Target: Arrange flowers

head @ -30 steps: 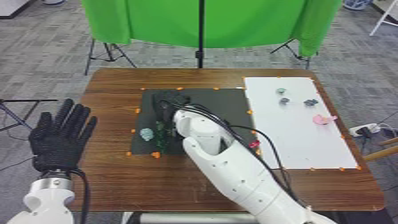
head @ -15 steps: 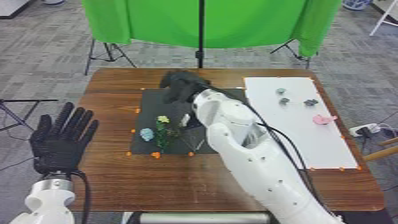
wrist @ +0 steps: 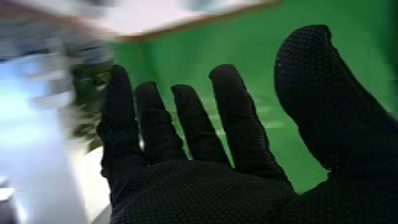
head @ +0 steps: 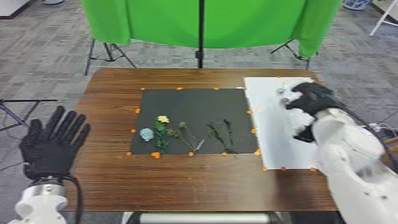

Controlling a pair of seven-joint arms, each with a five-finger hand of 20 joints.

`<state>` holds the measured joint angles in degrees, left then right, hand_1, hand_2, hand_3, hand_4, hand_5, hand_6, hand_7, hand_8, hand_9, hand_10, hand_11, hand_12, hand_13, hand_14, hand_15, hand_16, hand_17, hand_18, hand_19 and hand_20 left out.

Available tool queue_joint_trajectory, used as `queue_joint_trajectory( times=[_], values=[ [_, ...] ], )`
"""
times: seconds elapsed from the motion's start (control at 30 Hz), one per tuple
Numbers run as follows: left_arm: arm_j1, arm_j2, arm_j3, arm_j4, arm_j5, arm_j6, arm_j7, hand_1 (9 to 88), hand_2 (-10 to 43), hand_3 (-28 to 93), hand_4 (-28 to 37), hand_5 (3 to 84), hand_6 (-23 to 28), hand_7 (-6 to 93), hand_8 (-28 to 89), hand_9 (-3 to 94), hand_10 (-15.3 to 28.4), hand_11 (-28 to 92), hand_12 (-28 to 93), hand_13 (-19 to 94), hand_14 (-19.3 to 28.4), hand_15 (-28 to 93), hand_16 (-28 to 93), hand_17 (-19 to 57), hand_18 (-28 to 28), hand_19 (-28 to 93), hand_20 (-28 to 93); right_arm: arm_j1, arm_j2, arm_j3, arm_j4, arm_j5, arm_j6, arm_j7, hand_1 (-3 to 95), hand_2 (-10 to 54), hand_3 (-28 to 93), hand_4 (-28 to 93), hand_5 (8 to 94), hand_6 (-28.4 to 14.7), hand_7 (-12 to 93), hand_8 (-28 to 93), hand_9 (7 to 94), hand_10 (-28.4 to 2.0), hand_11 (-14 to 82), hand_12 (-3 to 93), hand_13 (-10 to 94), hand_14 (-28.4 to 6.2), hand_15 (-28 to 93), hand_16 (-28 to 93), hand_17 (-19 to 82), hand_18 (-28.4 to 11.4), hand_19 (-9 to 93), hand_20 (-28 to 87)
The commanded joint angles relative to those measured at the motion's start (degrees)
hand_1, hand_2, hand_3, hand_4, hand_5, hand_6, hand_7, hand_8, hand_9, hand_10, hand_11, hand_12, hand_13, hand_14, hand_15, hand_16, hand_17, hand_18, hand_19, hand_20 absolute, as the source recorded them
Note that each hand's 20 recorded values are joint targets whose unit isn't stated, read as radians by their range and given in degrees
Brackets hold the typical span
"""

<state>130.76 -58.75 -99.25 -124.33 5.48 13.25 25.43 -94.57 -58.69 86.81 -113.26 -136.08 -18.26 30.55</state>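
My right hand (head: pixel 316 100) is over the right half of the white sheet (head: pixel 277 145), held open. In the right wrist view the same hand (wrist: pixel 200 192) has straight fingers, with nothing held. My left hand (head: pixel 51 152) is held up open at the table's left edge. On the black mat (head: pixel 191 102), a pale blue flower (head: pixel 147 134) sits left of a yellow flower (head: pixel 163 119) and its green stem (head: pixel 162 141). Thin stems (head: pixel 188 139) and two dark leafy stems (head: pixel 228 134) stand out to their right. A small pale green piece (head: pixel 281 91) rests on the sheet beside my right hand.
Orange markers (head: pixel 155 155) line the mat and sheet edges. The brown table (head: pixel 191 185) extends in front of the mat. A green cloth (head: pixel 160 25) hangs on stands behind the table.
My right hand has swung from the black mat to the white sheet, uncovering the mat's stems and now covering some small pieces there. My left hand has shifted slightly.
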Motion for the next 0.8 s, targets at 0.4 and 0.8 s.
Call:
queue_joint_trajectory(
  times=[0.4, 0.8],
  values=[
    [-0.07, -0.87, 0.5, 0.38, 0.07, 1.44, 0.75, 23.7, 9.9, 75, -28.3, 42.5, 7.9, 9.4, -8, 38.3, 13.7, 16, 11, 33, 13.2, 20, -1, -4.5, 14.5, 34, 15, 5.19, 1.08, -4.82, 22.9, -8.91, 14.99, 1.85, 49.8, -9.5, 84, -28, 52.9, -1.6, 16, -13, 49.3, -12.4, 13.1, 13.2, 46, -10.9, 25, 19, 23, -17.5, 70, 29],
    [0.89, -1.08, 0.61, -0.15, -0.07, 1.02, 0.82, 23.8, 10.0, 75, -28.3, 42.6, 7.9, 9.4, -8, 38.5, 13.8, 16, 11, 33, 13.3, 20, -1, -4.6, 14.6, 34, 15, 2.61, 3.02, -5.07, 16.87, -8.94, 24.88, -0.11, 65.2, -9.5, 72, -28, 77.7, 0.6, 27, 0, 83.6, -10.2, 10.9, 42.4, 70, -7.0, 35, 45, 33, -14.4, 82, 33]
  ],
)
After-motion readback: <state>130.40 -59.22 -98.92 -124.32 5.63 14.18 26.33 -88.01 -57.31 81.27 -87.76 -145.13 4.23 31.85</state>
